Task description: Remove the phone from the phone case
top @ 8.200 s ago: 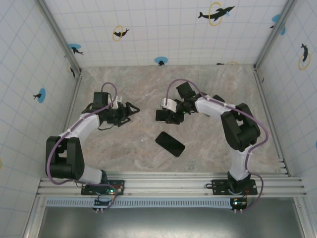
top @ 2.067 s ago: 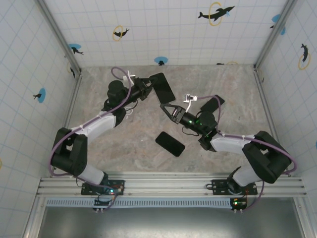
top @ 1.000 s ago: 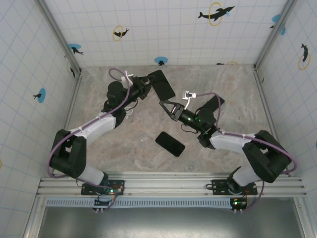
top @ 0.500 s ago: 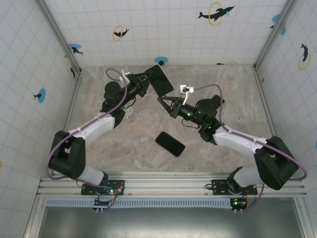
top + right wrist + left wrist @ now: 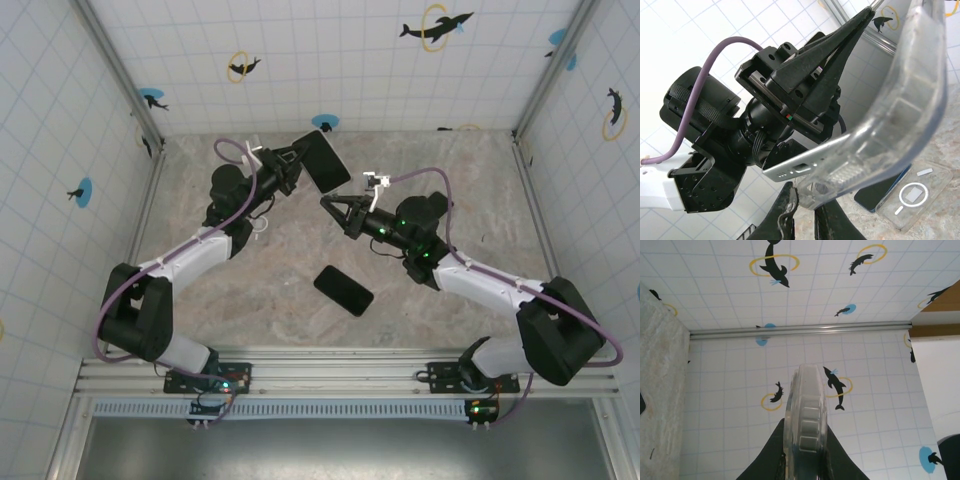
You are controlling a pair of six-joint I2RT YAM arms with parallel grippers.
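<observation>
The phone, dark-faced with a silver edge, sits in a clear phone case and is held up in the air over the far middle of the table. My left gripper is shut on it from the left. In the left wrist view it stands edge-on between the fingers. My right gripper meets it from below right. It is shut on the case's bottom corner, which is bent away from the phone's silver edge.
A second black phone lies flat on the marble table between the arm bases. In the right wrist view another dark phone and a clear case with a white ring lie on the table. Tiled walls close three sides.
Both grippers have risen a lot toward the back wall with the phone between them. The right arm has stretched out further; both grippers have closed.
</observation>
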